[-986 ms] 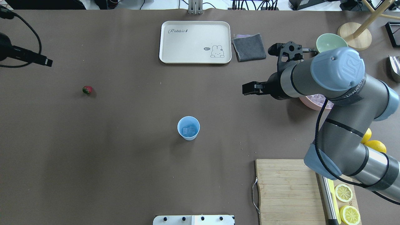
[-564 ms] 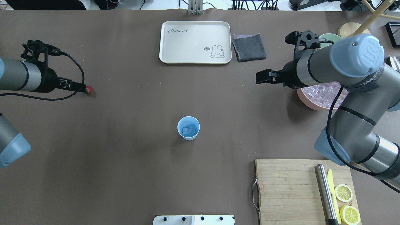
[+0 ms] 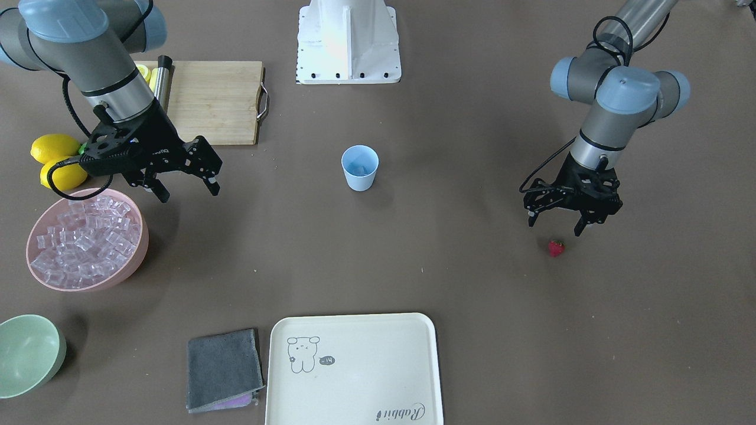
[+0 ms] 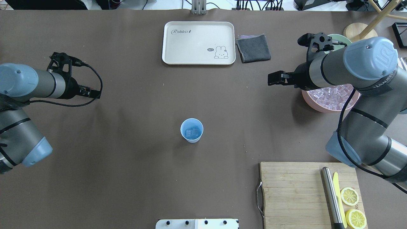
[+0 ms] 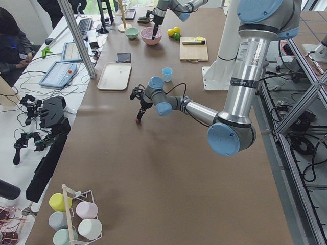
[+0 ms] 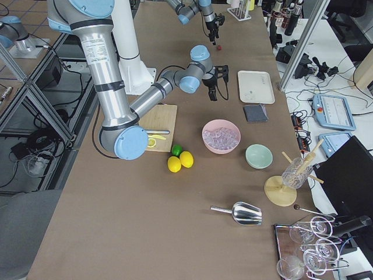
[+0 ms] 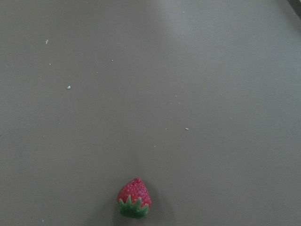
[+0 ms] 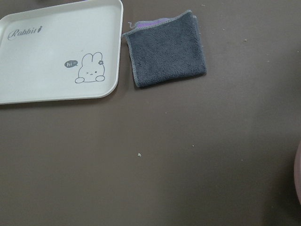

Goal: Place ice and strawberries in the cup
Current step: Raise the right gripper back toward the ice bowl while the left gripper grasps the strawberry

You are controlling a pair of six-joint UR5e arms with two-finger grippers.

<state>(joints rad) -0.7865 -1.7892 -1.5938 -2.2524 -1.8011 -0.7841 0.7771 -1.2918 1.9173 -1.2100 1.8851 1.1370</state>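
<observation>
Brown matting covers the table [image 3: 472, 283], where a small red strawberry with a green leafy top [image 3: 556, 248] lies alone at the right of the front-facing view. The left gripper [image 3: 555, 227] hangs just above it, pointing down. Its two black fingers are spread apart and hold nothing. In the left wrist view the fruit sits at the bottom edge of the frame, and no finger shows around it.

At the centre of that front-facing view, well apart from the strawberry, a small light blue plastic tumbler [image 3: 359, 168] stands upright. A few clear ice cubes [image 4: 193, 133] show at its bottom in the overhead view.

At the left of the front-facing view the right gripper [image 3: 188, 193] is raised over the table with its fingers wide apart and empty. It is near the rim of a large pink bowl [image 3: 142, 242], which is heaped with more glassy cubes [image 3: 82, 236].

A pale green bowl [image 3: 29, 354] fills the lower left corner. A folded grey cloth [image 3: 223, 369] lies just beside a cream rectangular tray printed with a rabbit [image 3: 354, 366] along the bottom edge. A wooden cutting board [image 3: 207, 100] and two yellow lemons [image 3: 56, 159] lie at the upper left.
</observation>
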